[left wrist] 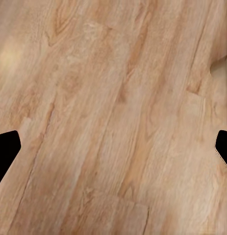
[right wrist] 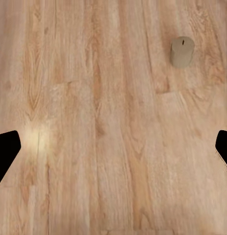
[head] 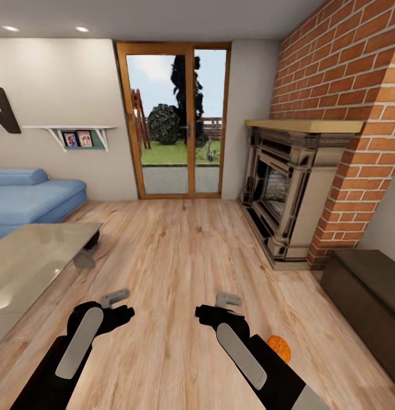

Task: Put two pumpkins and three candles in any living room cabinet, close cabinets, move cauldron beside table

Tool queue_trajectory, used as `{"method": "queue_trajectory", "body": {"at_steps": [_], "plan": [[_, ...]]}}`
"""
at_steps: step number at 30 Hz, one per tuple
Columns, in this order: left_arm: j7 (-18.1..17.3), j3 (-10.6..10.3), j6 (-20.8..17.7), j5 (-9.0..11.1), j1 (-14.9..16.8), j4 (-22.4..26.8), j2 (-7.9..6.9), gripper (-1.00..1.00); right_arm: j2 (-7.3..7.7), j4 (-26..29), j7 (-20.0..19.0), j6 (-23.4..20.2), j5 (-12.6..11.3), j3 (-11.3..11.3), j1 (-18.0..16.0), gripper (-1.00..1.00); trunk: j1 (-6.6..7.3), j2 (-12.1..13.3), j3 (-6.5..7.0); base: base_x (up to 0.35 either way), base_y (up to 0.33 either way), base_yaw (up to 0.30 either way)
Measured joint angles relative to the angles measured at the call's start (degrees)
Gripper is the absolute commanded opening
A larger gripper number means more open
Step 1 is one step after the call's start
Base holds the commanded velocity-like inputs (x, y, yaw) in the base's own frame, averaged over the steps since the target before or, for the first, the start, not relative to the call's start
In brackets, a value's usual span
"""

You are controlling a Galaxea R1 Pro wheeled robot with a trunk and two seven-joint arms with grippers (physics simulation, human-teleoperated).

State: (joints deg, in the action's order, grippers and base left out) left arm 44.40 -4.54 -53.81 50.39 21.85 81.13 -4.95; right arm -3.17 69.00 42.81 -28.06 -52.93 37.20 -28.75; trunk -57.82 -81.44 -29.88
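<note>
- Left gripper (head: pixel 114 298) and right gripper (head: pixel 228 299) — both spread wide, holding nothing, over floor (head: pixel 175 256).
- Pumpkin (head: pixel 279 347) beside right arm; cabinet (head: pixel 368 290) at right.
- Candle (right wrist: pixel 182 51) stands upright on floor.

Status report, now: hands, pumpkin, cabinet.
Both hands open, empty. Pumpkin on floor beside right arm. Candle on floor. Cabinet closed, at right.

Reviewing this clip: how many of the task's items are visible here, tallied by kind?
Pumpkins: 1, the pumpkin on the floor
Candles: 1, the candle upright on the floor
Cabinets: 1, the cabinet, shut
Total: 3
</note>
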Motion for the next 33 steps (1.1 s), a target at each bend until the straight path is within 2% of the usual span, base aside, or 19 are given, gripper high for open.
{"method": "queue_trajectory", "body": {"at_steps": [6, 22, 33], "plan": [[0.0, 0.0, 0.0, 0.0, 0.0, 0.0, 0.0, 1.0, 0.0, 0.1, 0.0, 0.0, 0.0, 0.0, 0.0, 1.0, 0.0, 0.0, 0.0, 0.328, 0.0, -0.122], [0.0, 0.1, 0.0, 0.2, 0.0, -0.1, 0.0, 1.0, -0.04, -0.2, 0.0, 0.1, 0.0, 0.0, 0.0, 1.0, 0.0, 0.0, 0.0, 0.321, 0.01, -0.006], [0.0, 0.0, 0.0, 0.0, 0.0, -0.1, -0.01, 1.0, -0.09, -0.8, 1.9, -0.7, -0.7, -0.5, 0.0, 1.0, 0.0, 0.0, 0.0, 0.319, 0.029, 0.0]]}}
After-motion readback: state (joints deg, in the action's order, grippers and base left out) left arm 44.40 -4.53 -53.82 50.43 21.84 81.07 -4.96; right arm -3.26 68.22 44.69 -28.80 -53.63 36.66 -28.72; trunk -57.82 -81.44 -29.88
